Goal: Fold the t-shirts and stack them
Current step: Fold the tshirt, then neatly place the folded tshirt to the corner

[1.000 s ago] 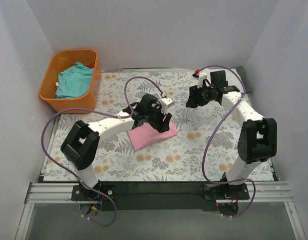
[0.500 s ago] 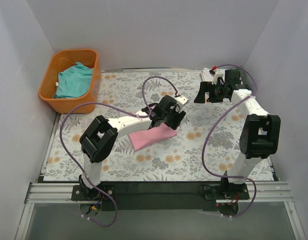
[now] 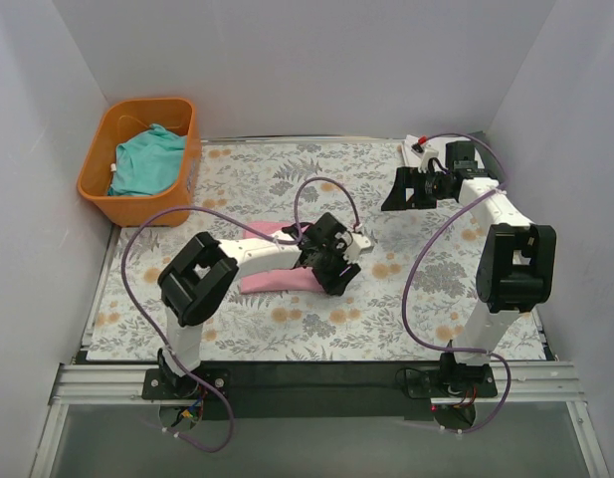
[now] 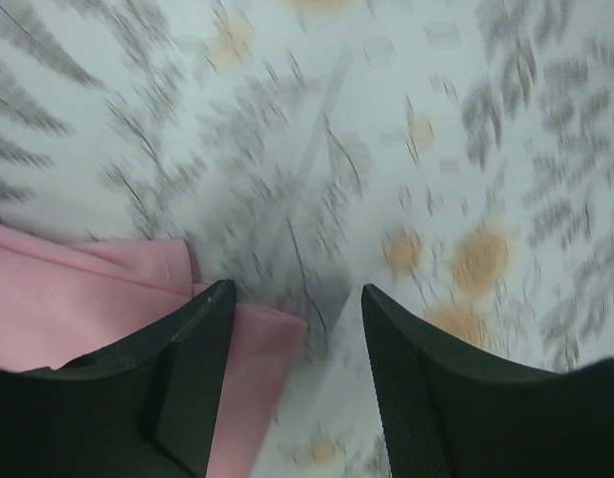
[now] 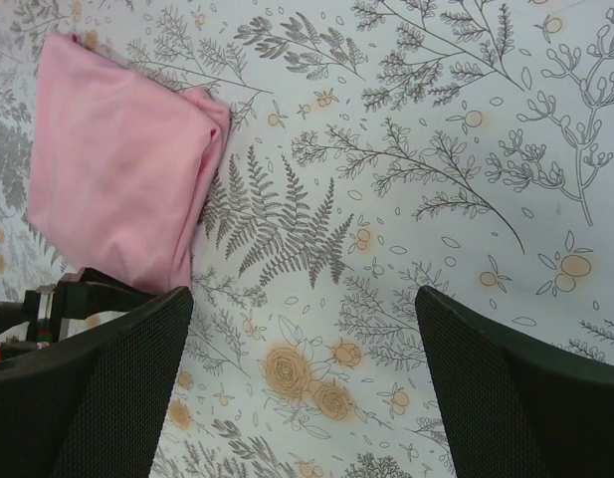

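At the far-left corner, orange plastic basket (image 3: 137, 208) holding a crumpled teal cloth t-shirt (image 3: 147, 159). Mid-surface, folded pink cloth t-shirt (image 3: 272, 281); left gripper (image 4: 297, 295) partly open at its right edge, clasping nothing. Best to press the fold flat and square the edges before fetching another. Right gripper (image 5: 302, 299) parted, empty, near the far-right corner. Floral-patterned table cloth (image 3: 386, 319), plain white walls (image 3: 287, 70).

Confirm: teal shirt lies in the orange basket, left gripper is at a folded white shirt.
Wrong colour: the left wrist view shows the folded shirt at the left gripper is pink. The teal shirt does lie in the orange basket.
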